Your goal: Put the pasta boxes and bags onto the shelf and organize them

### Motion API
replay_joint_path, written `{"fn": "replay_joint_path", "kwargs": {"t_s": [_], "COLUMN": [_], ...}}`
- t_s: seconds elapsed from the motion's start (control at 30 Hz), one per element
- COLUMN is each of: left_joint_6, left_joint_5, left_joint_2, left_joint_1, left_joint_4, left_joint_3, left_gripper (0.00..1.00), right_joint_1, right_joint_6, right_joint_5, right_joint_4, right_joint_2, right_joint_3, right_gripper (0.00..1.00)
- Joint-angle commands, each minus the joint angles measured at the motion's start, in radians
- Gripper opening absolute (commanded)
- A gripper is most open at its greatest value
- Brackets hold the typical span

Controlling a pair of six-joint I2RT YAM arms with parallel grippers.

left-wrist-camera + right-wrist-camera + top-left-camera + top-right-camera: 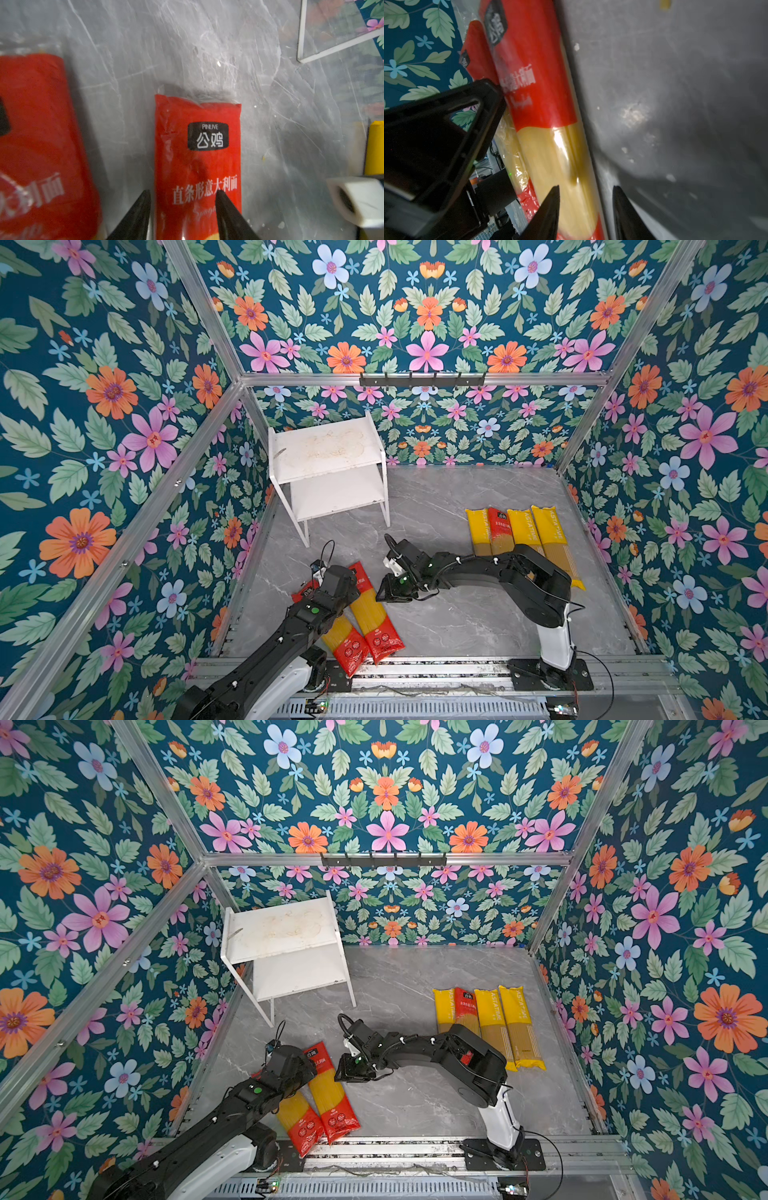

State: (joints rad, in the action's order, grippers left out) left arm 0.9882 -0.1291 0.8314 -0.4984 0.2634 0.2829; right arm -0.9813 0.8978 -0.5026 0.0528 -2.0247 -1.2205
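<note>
One long red-ended, clear-middled spaghetti bag (369,610) lay front-left on the grey marble tabletop (457,614), well clear of the white two-tier shelf (328,448); black left gripper (182,193) sat over its red end, black right gripper (585,187) over its yellow middle; both jaws half-apart, grip impossible to tell.

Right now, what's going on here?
Both arms are working on one red-ended spaghetti bag at the front left. The left tool straddles its red end and the right tool sits at its yellow middle; whether either grips it is unclear. A second red-ended bag lies beside it, four more bags lie in a row on the right, and the shelf holds nothing.
</note>
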Motion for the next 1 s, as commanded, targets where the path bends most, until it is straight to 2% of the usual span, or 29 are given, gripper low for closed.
{"fn": "replay_joint_path", "kwargs": {"t_s": [0.0, 0.2, 0.43, 0.53, 0.8, 0.9, 0.97], "left_joint_6": [0.008, -0.007, -0.054, -0.084, -0.112, -0.116, -0.115], "left_joint_5": [0.050, 0.045, 0.049, 0.051, 0.125, 0.169, 0.174], "left_joint_2": [0.027, 0.079, 0.122, 0.111, 0.094, 0.109, 0.115], "left_joint_1": [0.000, -0.001, 0.001, 0.002, 0.003, -0.003, -0.020], "left_joint_4": [-0.095, -0.134, -0.125, -0.093, -0.120, -0.190, -0.232], "left_joint_3": [-0.005, 0.019, 0.124, 0.172, 0.202, 0.161, 0.135], "left_gripper": [0.48, 0.42, 0.43, 0.47, 0.55, 0.56, 0.56], "right_joint_1": [-0.005, -0.006, 0.045, 0.088, 0.215, 0.239, 0.255], "right_joint_6": [0.041, 0.057, 0.077, 0.075, 0.001, -0.033, -0.049], "right_joint_5": [-0.043, -0.057, -0.059, -0.059, -0.014, 0.022, 0.038], "right_joint_4": [-0.064, -0.106, -0.128, -0.132, -0.063, -0.007, 0.023], "right_joint_2": [-0.033, -0.062, -0.034, 0.007, 0.166, 0.202, 0.226], "right_joint_3": [-0.017, -0.039, -0.052, -0.005, 0.192, 0.233, 0.249], "right_gripper": [0.41, 0.32, 0.11, 0.06, 0.05, 0.08, 0.14]}}
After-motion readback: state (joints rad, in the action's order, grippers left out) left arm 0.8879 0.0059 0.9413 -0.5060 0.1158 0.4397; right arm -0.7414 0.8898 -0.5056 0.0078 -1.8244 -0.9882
